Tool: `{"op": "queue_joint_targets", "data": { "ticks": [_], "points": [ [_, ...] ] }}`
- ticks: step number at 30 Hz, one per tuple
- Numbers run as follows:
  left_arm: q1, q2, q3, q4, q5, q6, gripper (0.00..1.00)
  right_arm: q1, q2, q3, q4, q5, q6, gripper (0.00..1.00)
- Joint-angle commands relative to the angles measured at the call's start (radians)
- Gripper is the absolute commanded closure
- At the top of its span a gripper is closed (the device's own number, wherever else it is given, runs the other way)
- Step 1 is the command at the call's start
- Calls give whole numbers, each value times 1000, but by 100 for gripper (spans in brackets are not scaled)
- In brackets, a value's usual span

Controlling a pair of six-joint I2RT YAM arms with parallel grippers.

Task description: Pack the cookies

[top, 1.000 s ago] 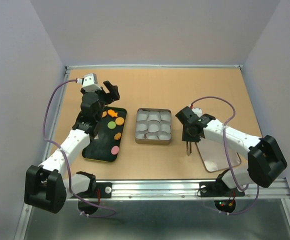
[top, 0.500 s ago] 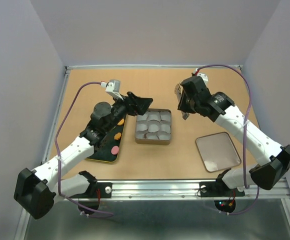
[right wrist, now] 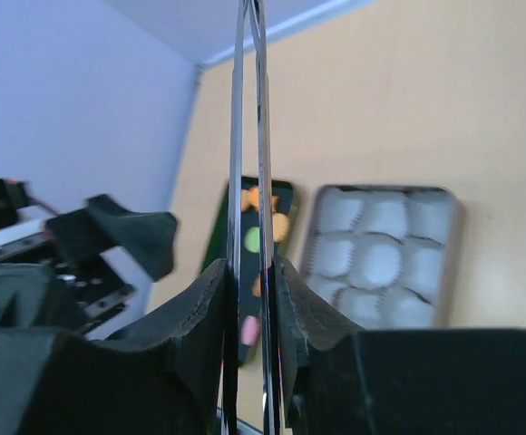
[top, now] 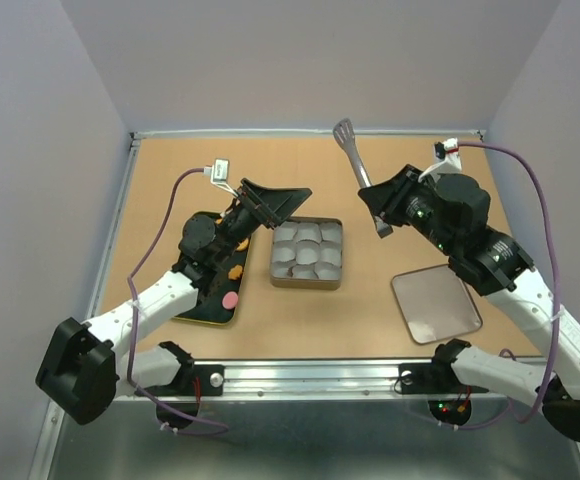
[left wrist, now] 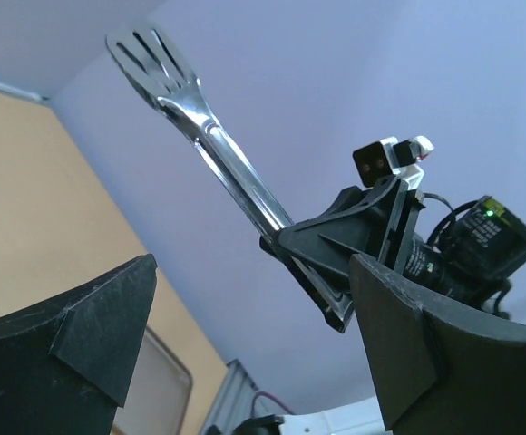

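Several cookies, an orange one [top: 235,270] and a pink one [top: 230,299] among them, lie on a black tray [top: 195,300] at the left. In the right wrist view I see them as green [right wrist: 254,240], orange and pink spots. My right gripper [top: 380,208] is shut on metal tongs [top: 355,160], held high with the slotted tips pointing to the far wall. The tongs' two arms run between my pads in the right wrist view [right wrist: 249,136]. My left gripper [top: 273,203] is open and empty, raised above the tin's left edge and facing the tongs [left wrist: 199,118].
A metal tin [top: 308,253] holding several white paper cups sits mid-table; it also shows in the right wrist view [right wrist: 381,254]. Its lid [top: 435,305] lies flat at the right front. Grey walls enclose the table on three sides.
My right gripper has risen from near the lid with the tongs, which now point up and away. My left gripper has swung from over the tray to the right and lifted.
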Motion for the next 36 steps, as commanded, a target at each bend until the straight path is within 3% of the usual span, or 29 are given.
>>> {"op": "queue_joint_targets", "data": {
  "ticks": [1, 7, 12, 16, 24, 30, 36],
  "points": [
    [4, 21, 17, 237, 82, -129, 1, 4, -17, -76, 330, -152, 61, 72],
    [-2, 75, 21, 360, 109, -166, 1, 4, 1, -139, 549, -315, 134, 72],
    [-4, 110, 27, 443, 99, -189, 1, 6, 15, -197, 684, -366, 196, 75],
    [-5, 128, 50, 405, 86, -169, 1, 4, 17, -228, 772, -406, 227, 75],
    [-15, 182, 44, 540, 50, -201, 2, 4, 35, -334, 962, -482, 323, 75],
    [-33, 141, 80, 445, 19, -114, 2, 4, 43, -370, 986, -478, 343, 75],
    [-44, 128, 98, 385, -10, -70, 9, 4, 58, -400, 1042, -504, 375, 75]
  ]
}}
